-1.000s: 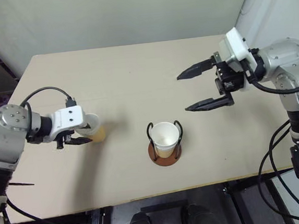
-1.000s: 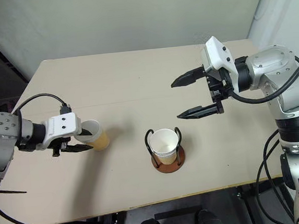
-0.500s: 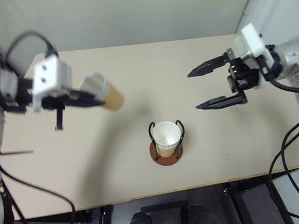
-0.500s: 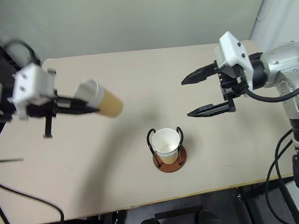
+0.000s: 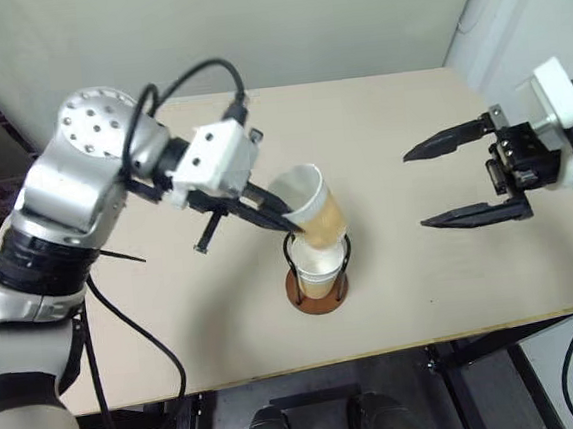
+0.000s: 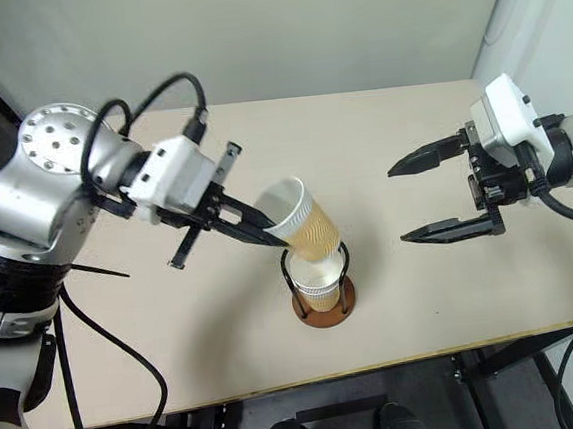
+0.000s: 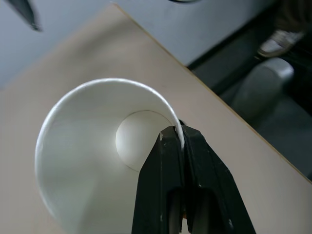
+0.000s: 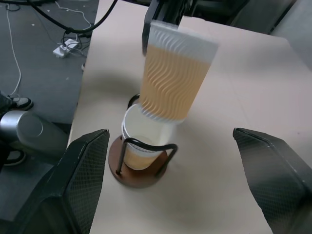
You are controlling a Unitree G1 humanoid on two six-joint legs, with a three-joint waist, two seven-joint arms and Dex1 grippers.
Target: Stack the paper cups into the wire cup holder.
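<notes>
While the left gripper pinches a tilted paper cup by its rim, that cup's base seems to touch the cup seated in the wire cup holder; contact is hard to confirm. Off to the side, the right gripper hangs spread wide, holding nothing.

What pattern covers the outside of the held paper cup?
Wavy ridges on the pale orange paper cup, white rim; clearest in the right wrist view.

beige table, pale wall behind, white power strip with cables on dark floor
</notes>
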